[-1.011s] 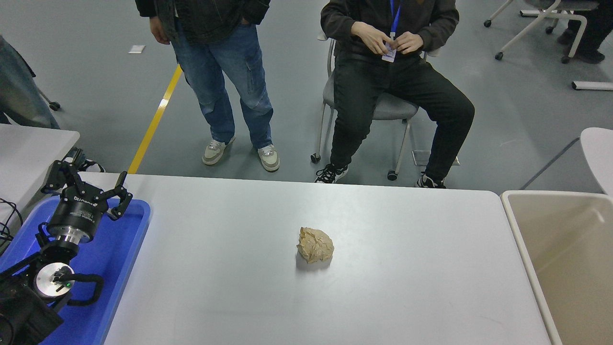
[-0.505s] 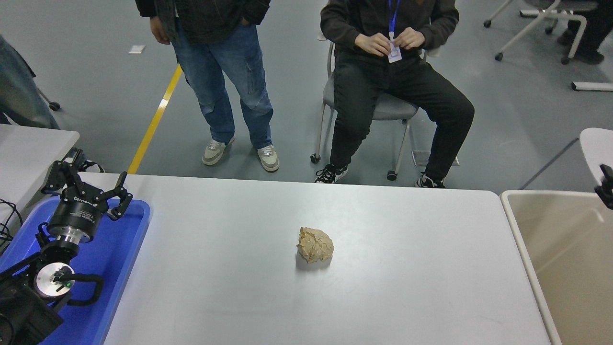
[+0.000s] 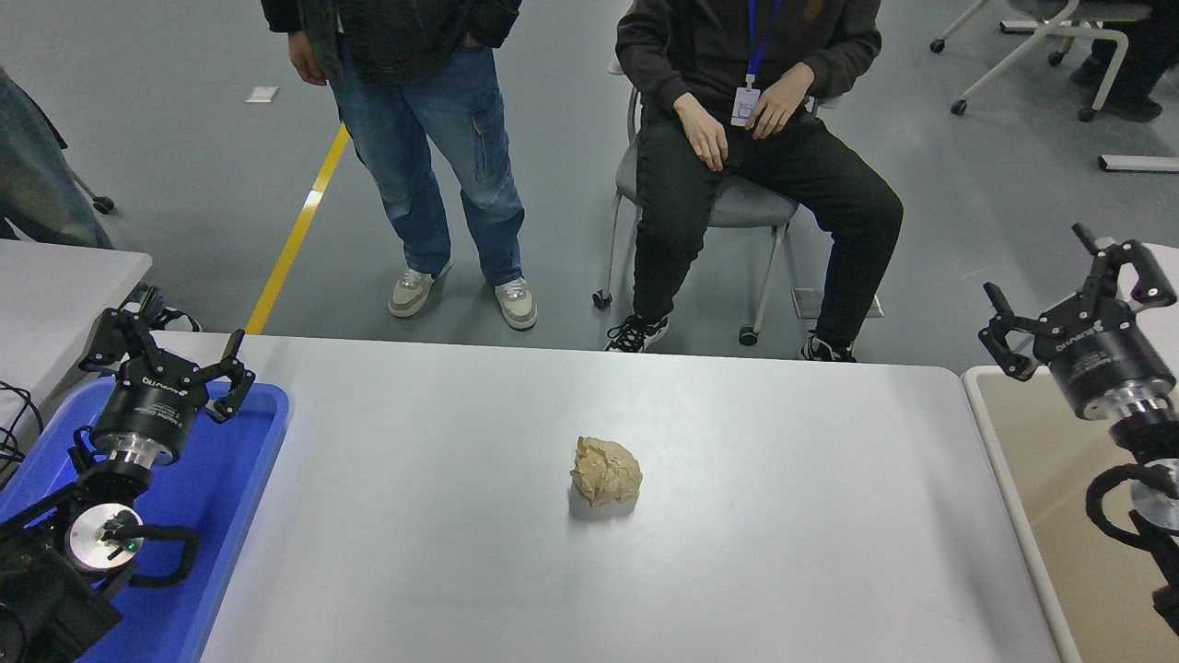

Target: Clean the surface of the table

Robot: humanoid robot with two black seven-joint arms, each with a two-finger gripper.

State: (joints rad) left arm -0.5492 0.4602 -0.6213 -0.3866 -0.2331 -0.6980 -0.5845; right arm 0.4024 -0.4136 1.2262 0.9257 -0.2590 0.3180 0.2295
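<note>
Left arm parked at near left, left black gripper (image 3: 170, 354) over the blue plastic tray (image 3: 235, 479), fingers spread, holding nothing. Tray sits on the left end of the large matte white-grey tabletop (image 3: 783, 552), which fills the middle of the view, rounded far corners visible. A smaller white table (image 3: 55, 285) stands beyond the tray at far left, separate edge.

Near the tabletop's middle lies a crumpled tan paper ball (image 3: 606, 471), alone, well apart from both grippers; bare surface all around it, nothing between it and either arm.

Right black gripper (image 3: 1073, 295) hangs at the right edge, raised over the far-left corner of the beige rectangular bin (image 3: 1059, 497) that stands just beside the tabletop's right end. Fingers spread wide, empty, pointing away from camera.

Far side, grey floor with a yellow line (image 3: 299, 230). A person in blue jeans (image 3: 433, 175) stands left of centre; a person in black clothes (image 3: 755, 184) sits on a grey wheeled chair (image 3: 737, 207), hands on thighs, blue lanyard. White chair legs on castors at far right.
</note>
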